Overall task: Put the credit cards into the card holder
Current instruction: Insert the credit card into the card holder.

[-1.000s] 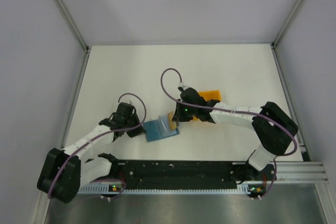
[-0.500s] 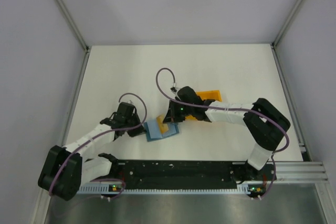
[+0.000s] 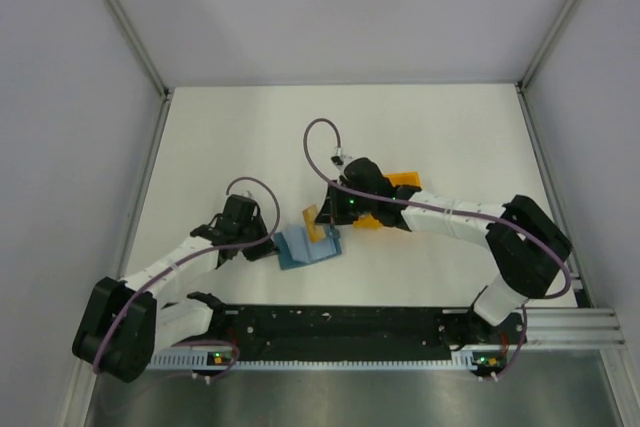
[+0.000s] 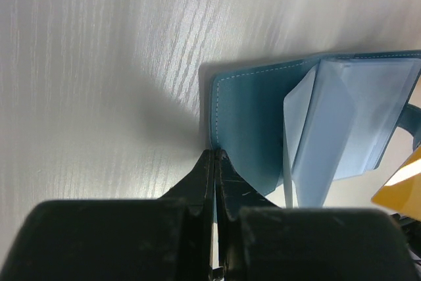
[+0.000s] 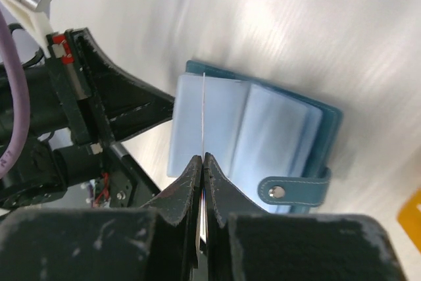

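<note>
The teal-blue card holder [image 3: 305,249] lies open on the table, its pale blue sleeves [image 4: 342,123] fanned up and its snap strap [image 5: 289,191] to the right. My left gripper [image 3: 264,247] is shut on the left edge of the holder's cover [image 4: 216,156]. My right gripper [image 3: 326,223] is shut on a yellowish credit card [image 3: 312,221] and holds it on edge just above the open sleeves. The card shows as a thin line [image 5: 203,106] in the right wrist view and as a yellow corner [image 4: 400,179] in the left wrist view. Other cards are hidden.
The orange tray [image 3: 400,187] sits behind the right wrist, partly covered by the arm; a corner shows in the right wrist view [image 5: 411,214]. The left gripper's black fingers [image 5: 128,106] lie close to the holder's left side. Grey walls enclose the table.
The right gripper swung left over the open holder with the card, then drew back a little right; the card now stands more upright over the sleeves. The left gripper stayed put.
</note>
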